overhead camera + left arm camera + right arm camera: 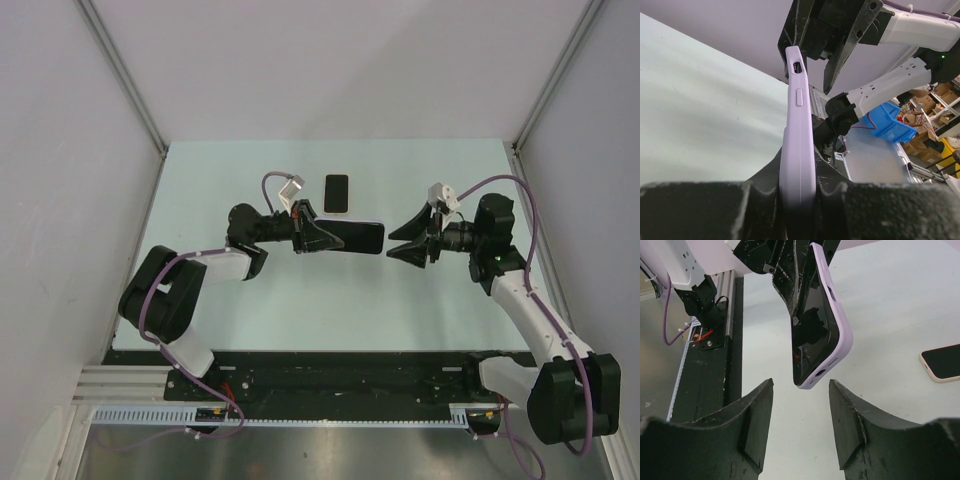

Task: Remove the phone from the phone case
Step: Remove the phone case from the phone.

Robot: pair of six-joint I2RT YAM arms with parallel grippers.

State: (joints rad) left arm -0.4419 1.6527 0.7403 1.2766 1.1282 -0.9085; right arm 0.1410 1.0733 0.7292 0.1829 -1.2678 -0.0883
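On the pale green table (300, 295), between grey walls (60, 150), a phone (336, 193).

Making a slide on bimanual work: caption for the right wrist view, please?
Open right gripper faces the free end of the lilac phone case held by the left gripper.

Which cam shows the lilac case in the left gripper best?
Right wrist: it shows the lilac case close up, with its glossy dark face, rim and side cutouts. Left wrist sees only one edge, with a button and a cutout, pinched in the left gripper. Top external shows it small and dark, jutting from that gripper.
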